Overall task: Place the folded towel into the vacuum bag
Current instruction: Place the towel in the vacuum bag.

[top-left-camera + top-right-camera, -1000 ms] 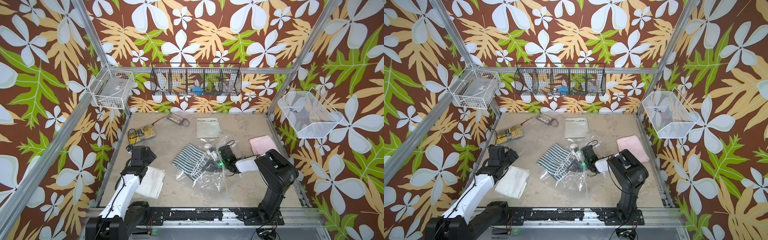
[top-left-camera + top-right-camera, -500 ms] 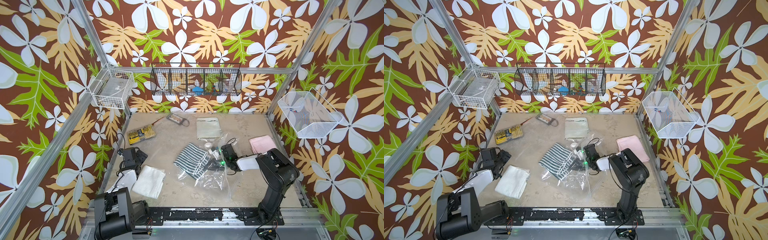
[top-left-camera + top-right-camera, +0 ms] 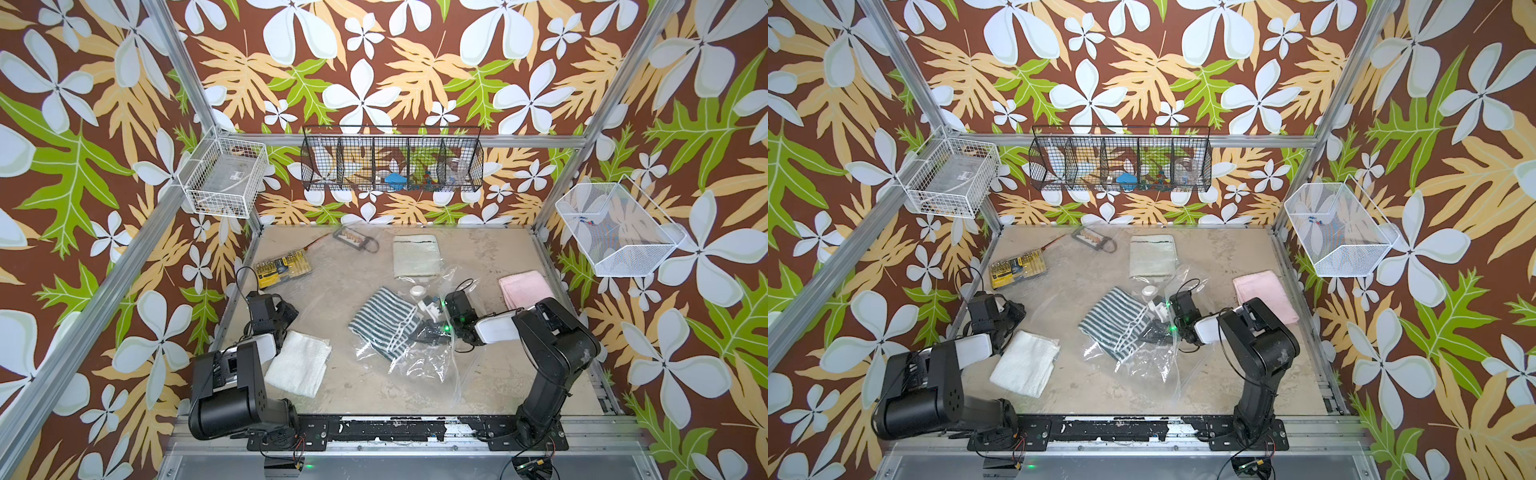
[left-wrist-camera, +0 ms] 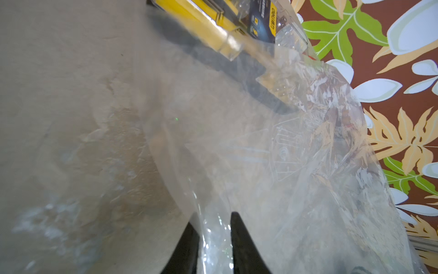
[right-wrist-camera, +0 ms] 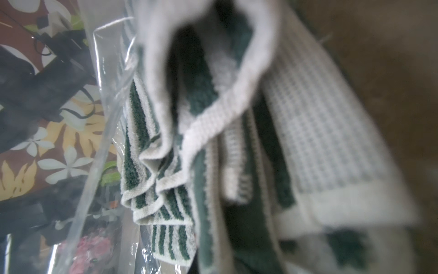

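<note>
The folded towel (image 3: 382, 322) (image 3: 1115, 320), green and white striped, lies mid-table, its near end under the crinkly clear vacuum bag (image 3: 415, 361) (image 3: 1142, 357). The bag's round white valve disc (image 3: 417, 290) and white slider clip (image 3: 428, 307) sit beside the towel. My right gripper (image 3: 430, 330) (image 3: 1154, 332) is shut on the towel's right edge. The right wrist view is filled by towel folds (image 5: 166, 166), which hide the fingers. At the left, my left gripper (image 3: 291, 311) (image 4: 213, 218) is closing its jaws on a clear sheet of the bag (image 4: 296, 154).
A white towel (image 3: 299, 361) lies by the left arm. A pale green towel (image 3: 415, 255) lies at the back and a pink one (image 3: 523, 286) at the right. A yellow bit case (image 3: 282, 268) (image 4: 213, 26) sits back left. Wire baskets (image 3: 390, 160) hang on the walls.
The left arm has folded back toward its base, and its jaws are closing on the bag's plastic. The right gripper and the striped towel have barely moved.
</note>
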`<state>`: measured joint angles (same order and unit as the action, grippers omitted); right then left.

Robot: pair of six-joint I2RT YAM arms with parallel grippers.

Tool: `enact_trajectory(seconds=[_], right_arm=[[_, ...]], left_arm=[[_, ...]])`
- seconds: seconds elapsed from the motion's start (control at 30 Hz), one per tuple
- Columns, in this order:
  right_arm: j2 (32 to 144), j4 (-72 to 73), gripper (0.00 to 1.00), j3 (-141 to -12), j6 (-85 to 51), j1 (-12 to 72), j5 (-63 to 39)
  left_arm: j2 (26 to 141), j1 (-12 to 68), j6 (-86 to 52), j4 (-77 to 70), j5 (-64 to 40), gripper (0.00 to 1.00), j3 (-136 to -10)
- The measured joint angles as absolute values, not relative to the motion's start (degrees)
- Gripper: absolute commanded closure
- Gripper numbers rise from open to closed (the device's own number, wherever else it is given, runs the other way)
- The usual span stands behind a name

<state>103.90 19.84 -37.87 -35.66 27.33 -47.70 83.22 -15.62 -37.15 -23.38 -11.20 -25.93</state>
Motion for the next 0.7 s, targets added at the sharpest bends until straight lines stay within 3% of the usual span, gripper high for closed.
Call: enact_trajectory(seconds=[0.17, 0.43, 0.7], right_arm=[[101.1, 19.6, 1.00, -35.0, -35.6, 27.3, -47.4], [97.3, 17.0, 1.00, -32.7, -34.1, 28.1, -45.0], [104.5, 23.0, 1.00, -40.2, -42.4, 38.1, -40.8]], left_arm=[[88.8, -12.1, -34.6, -24.9, -14.1, 0.91, -31.1], [96.6, -7.1, -31.2, -25.4, -19.5, 0.93, -37.8], [97.9, -6.7, -30.3, -25.1, -21.2, 0.93, -39.4]])
